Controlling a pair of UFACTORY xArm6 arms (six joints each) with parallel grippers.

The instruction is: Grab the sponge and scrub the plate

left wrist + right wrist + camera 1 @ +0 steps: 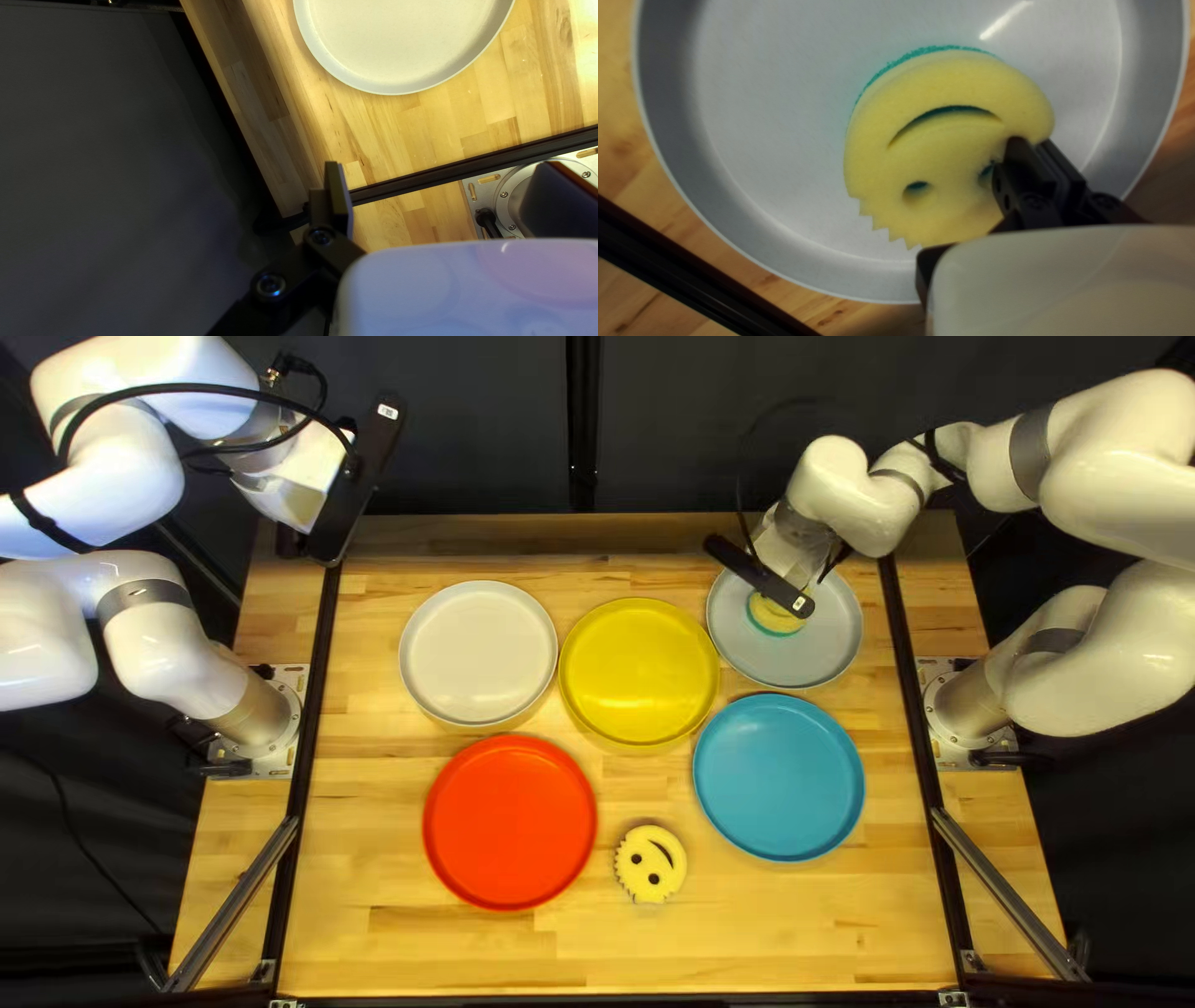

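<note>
Seen from the table's middle in the top left view, a second smiling sponge (pixel 640 874) lies at six o'clock, nearest to us. Then come the red plate (pixel 510 823) at eight and the blue plate (pixel 779 778) between three and four. Farther, we have the yellow plate (pixel 639 671) at twelve, the white plate (pixel 478 652) at ten and the grey plate (pixel 822 647) at two. Over this grey plate, our right gripper (pixel 762 576) is closed on the rim of the yellow sponge (pixel 946 149); its smiling face is up, its green side toward the plate. We cannot tell if it touches. Farthest, between ten and eleven, our left gripper (pixel 355 485) is raised, open and holding nothing.
</note>
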